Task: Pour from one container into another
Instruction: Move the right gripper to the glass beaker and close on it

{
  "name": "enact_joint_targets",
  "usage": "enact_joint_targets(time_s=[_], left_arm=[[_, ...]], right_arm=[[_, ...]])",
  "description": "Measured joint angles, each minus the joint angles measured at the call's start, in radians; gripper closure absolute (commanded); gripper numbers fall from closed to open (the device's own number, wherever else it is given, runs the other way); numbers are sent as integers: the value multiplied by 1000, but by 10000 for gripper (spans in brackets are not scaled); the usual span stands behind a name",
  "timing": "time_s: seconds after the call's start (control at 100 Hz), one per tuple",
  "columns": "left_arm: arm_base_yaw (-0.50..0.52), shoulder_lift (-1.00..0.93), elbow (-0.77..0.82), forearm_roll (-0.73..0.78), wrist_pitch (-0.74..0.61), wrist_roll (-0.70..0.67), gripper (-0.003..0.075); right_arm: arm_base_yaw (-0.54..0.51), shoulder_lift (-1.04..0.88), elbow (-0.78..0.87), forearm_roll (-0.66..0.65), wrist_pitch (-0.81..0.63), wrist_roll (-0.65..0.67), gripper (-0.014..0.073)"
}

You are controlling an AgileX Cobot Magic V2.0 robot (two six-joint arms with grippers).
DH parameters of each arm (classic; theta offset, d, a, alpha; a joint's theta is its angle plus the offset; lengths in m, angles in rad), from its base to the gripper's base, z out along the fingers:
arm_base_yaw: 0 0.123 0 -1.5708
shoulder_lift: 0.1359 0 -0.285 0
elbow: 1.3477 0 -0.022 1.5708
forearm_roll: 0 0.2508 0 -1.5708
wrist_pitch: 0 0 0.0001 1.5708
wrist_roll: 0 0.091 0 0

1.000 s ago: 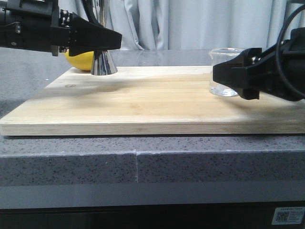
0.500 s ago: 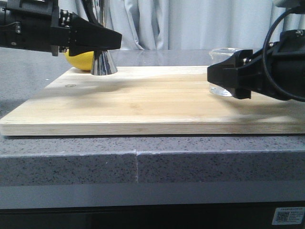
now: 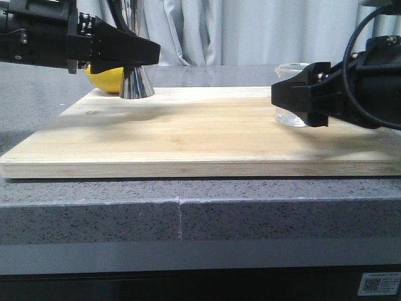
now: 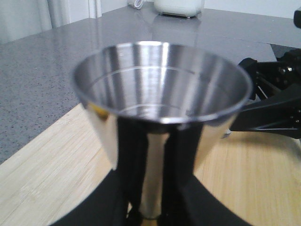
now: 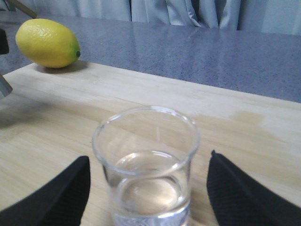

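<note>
Your right gripper [image 5: 146, 188] stands wide around the beaker [image 5: 146, 165]; close squarely at its three and nine o'clock, below the rim.

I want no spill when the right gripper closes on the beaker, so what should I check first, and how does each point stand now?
1. Glass beaker between the right gripper fingers: ok, one finger on each side.
2. Fingers clear of the glass: ok, gaps show on both sides.
3. Beaker upright on the wooden board: ok.
4. Liquid level: ok, shallow clear liquid, well below the rim.
5. Steel jigger steadied by the left gripper: ok, black fingers grip its waist.
6. Jigger cup ready: ok, it looks dry and faces up.
7. Lemon out of the way: ok, off the board's far corner.
</note>
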Motion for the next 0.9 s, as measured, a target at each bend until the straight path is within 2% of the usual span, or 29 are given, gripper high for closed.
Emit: enact_joint_targets(time_s=[0.61,0.78,0.9], left_arm=[[0,0,0,0,0,0,739],[0,0,0,0,0,0,739],[0,0,0,0,0,0,739]], right_arm=[[0,52,-38,0,-4,0,128],[0,52,-39,0,-4,0,209],[0,52,-39,0,-4,0,230]])
